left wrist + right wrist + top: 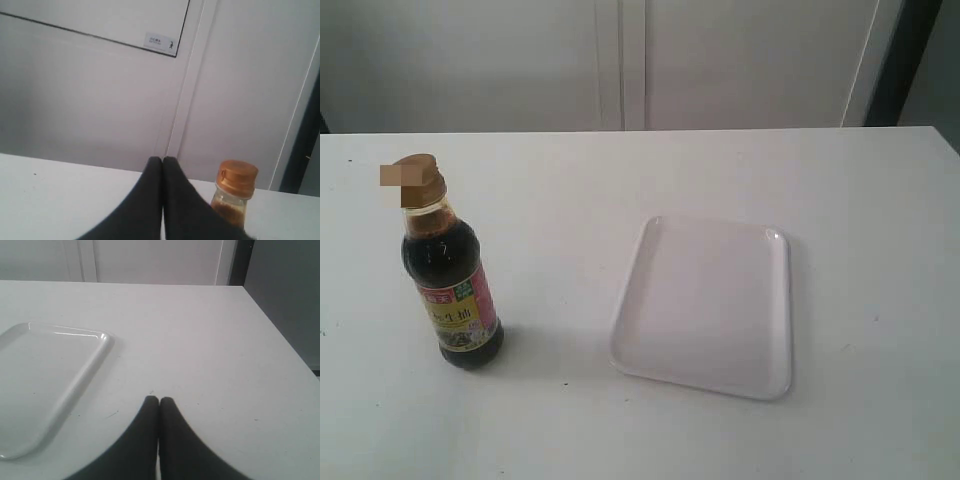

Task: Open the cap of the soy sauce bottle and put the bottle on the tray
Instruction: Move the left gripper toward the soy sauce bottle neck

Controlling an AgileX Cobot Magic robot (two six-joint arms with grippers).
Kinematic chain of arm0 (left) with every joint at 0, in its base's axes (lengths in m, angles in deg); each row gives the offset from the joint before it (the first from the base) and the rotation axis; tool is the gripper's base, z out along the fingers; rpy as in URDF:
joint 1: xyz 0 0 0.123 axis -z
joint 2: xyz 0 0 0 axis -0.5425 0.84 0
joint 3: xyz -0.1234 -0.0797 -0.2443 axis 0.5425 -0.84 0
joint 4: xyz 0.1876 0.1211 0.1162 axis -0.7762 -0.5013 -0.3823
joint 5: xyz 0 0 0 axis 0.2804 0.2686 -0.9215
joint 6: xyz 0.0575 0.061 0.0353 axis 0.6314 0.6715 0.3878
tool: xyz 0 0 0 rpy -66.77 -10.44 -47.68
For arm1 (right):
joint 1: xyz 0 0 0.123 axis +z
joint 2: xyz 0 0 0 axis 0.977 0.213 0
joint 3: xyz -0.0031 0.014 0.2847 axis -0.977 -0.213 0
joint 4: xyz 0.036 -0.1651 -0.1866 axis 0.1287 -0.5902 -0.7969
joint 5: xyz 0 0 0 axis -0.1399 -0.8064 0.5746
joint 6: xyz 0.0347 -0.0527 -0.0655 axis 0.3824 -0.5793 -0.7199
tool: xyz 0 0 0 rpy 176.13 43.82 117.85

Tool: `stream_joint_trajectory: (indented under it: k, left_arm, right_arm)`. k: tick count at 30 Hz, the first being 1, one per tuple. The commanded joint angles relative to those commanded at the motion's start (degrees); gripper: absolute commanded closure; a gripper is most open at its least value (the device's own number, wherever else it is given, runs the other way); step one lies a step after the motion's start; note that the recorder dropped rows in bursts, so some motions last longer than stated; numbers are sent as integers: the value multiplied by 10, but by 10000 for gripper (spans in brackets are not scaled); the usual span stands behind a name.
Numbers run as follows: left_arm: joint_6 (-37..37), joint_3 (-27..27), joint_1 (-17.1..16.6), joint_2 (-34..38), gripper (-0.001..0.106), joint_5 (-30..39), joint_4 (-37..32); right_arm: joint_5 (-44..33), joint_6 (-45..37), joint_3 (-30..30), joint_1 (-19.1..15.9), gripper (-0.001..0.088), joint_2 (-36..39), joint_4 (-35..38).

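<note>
The soy sauce bottle (pixel 452 290) stands upright on the white table at the left, dark liquid inside, yellow-red label facing the camera. Its golden-brown cap (pixel 420 180) is down on the neck. The white tray (pixel 705 305) lies flat to the bottle's right, with nothing on it. Neither gripper shows in the exterior view. In the left wrist view my left gripper (pixel 162 160) is shut with nothing between its fingers; the bottle's neck (pixel 231 202) and cap (pixel 236 177) rise just beside one finger. My right gripper (pixel 159 400) is shut and empty over bare table, beside the tray (pixel 85 372).
White wall panels (pixel 620 60) run behind the table's far edge. The table's side edge (pixel 277 340) drops off beside the right gripper, with a grey wall panel beyond. Bare table surface (pixel 560 210) separates bottle and tray.
</note>
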Motion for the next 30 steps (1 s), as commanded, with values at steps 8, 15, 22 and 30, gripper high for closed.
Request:
stream_joint_trajectory:
  k: [8,15,22,30]
  left_arm:
    - [-6,115,0,218,1053,-56,-51]
    - [-133,157,0,341,860,-138,-195]
    - [-194,171,0,424,490,-292,-294]
    - [-252,171,0,492,52,-319,-329]
  right_arm:
    - [0,0,0,0,868,0,0]
    - [0,0,0,0,868,0,0]
    - [0,0,0,0,868,0,0]
    - [0,0,0,0,868,0,0]
